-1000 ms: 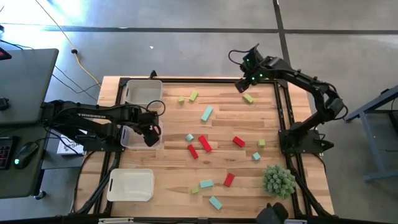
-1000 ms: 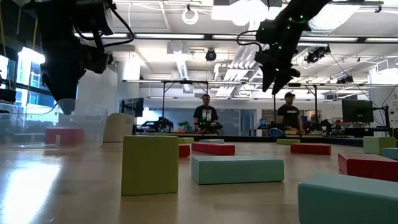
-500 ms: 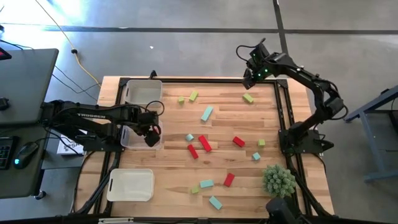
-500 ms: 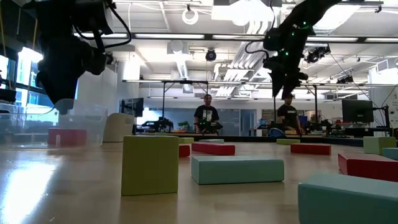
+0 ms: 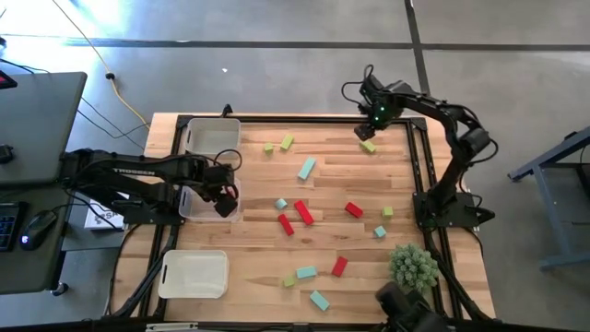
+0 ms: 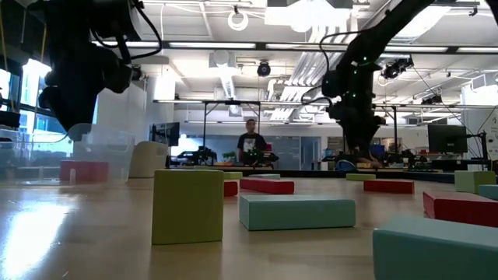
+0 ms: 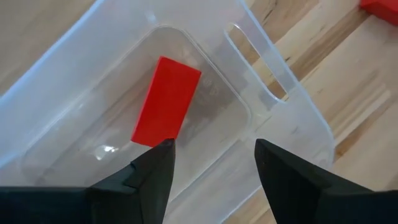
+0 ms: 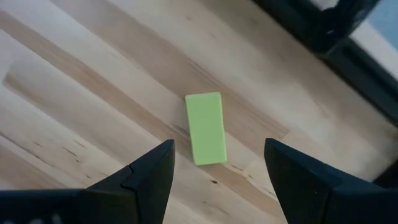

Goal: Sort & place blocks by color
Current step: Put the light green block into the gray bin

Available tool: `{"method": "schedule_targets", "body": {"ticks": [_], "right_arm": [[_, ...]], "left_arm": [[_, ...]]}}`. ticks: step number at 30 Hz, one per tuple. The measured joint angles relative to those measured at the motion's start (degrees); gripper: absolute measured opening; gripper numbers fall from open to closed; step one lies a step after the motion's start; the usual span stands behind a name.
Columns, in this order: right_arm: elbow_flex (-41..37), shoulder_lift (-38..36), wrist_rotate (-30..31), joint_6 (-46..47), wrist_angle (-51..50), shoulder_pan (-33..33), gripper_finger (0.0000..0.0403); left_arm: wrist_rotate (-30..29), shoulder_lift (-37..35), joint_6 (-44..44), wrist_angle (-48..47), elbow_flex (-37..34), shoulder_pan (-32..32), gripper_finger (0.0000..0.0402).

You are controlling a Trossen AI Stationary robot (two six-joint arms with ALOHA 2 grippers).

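Note:
Red, teal and yellow-green blocks lie scattered flat on the wooden table (image 5: 332, 189). My right gripper (image 5: 367, 132) hangs open at the far right, pointing down over a yellow-green bar (image 8: 205, 128), with one finger on either side of it and above it. My left gripper (image 7: 212, 149) hangs open over the middle clear bin (image 5: 205, 207) at the table's left. A red block (image 7: 166, 101) lies flat on that bin's floor.
Two more clear bins stand on the left, one far (image 5: 214, 138) and one near (image 5: 194, 275). A spiky green plant ball (image 5: 413, 267) sits at the near right. Black frame rails (image 5: 419, 166) edge the table. A person (image 6: 250, 144) stands in the room behind.
My right gripper has come down toward the yellow-green bar at the far right and tipped to point straight down, staying open. My left gripper has stayed over the middle bin.

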Motion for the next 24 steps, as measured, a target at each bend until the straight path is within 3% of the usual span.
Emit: {"method": "schedule_targets", "body": {"ticks": [24], "right_arm": [[0.00,10.04,0.36,-2.06,-1.37,0.07,0.0236]], "left_arm": [[0.23,-13.73,-6.99,2.28,0.00,0.02,0.0209]]}}
